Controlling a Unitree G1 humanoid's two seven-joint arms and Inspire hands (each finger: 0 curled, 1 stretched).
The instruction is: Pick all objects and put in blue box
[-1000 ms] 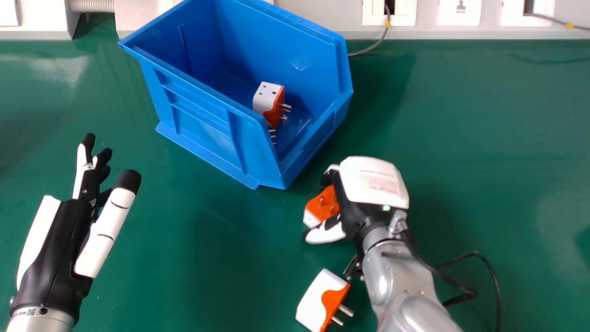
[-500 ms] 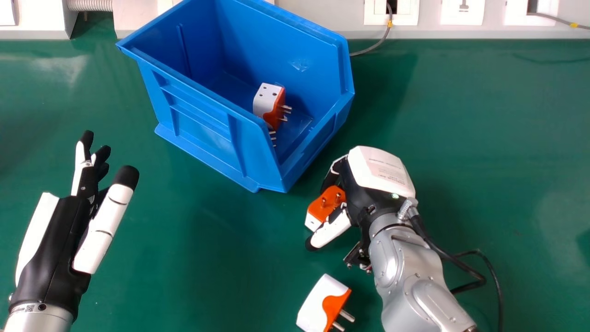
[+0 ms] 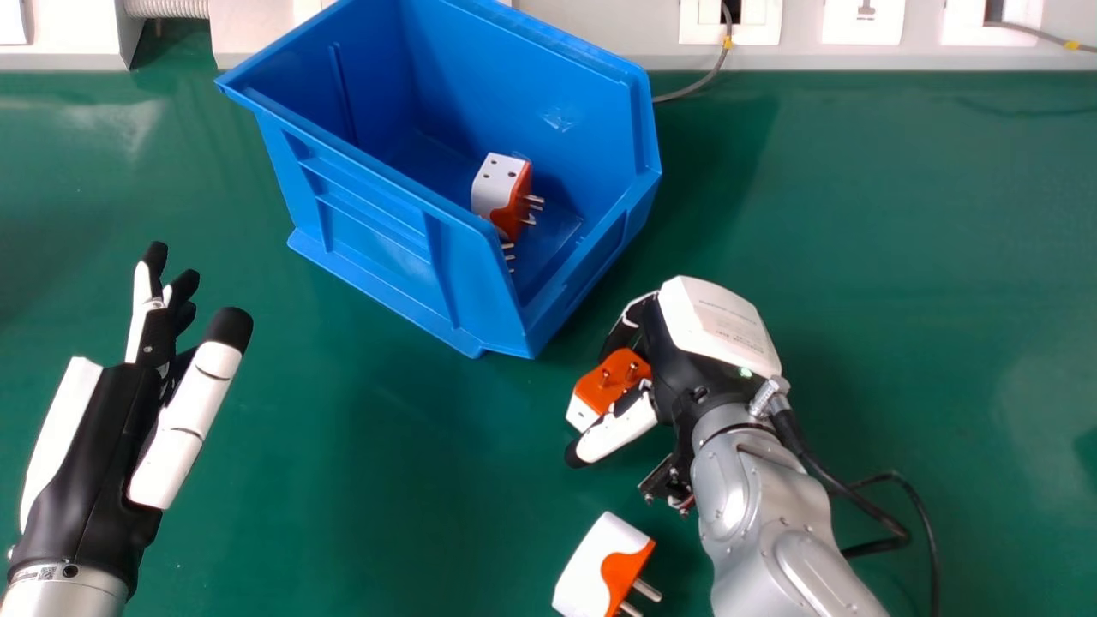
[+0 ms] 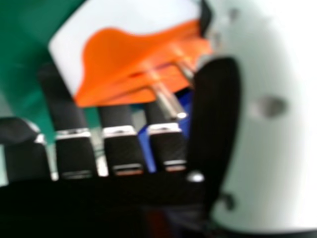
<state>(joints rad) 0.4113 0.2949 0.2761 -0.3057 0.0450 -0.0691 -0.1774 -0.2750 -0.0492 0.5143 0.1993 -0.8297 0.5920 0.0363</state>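
Your right hand (image 3: 686, 368), gripping an adapter (image 3: 610, 382), has barely moved sideways and is still outside the blue box (image 3: 377, 201), so you'd still have to bring it over; you can't tell whether it's lifted. The box wall mostly hides something pronged (image 3: 508, 256) beside the boxed adapter (image 3: 501, 193); the loose adapter (image 3: 591, 570) is cropped. Your left hand (image 3: 94, 454) is open.

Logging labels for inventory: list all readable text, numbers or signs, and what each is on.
None readable.
Right hand: print on its white back, too small.
Left hand: small square code at the wrist, too small.
Blue box, held adapter: no legible text.
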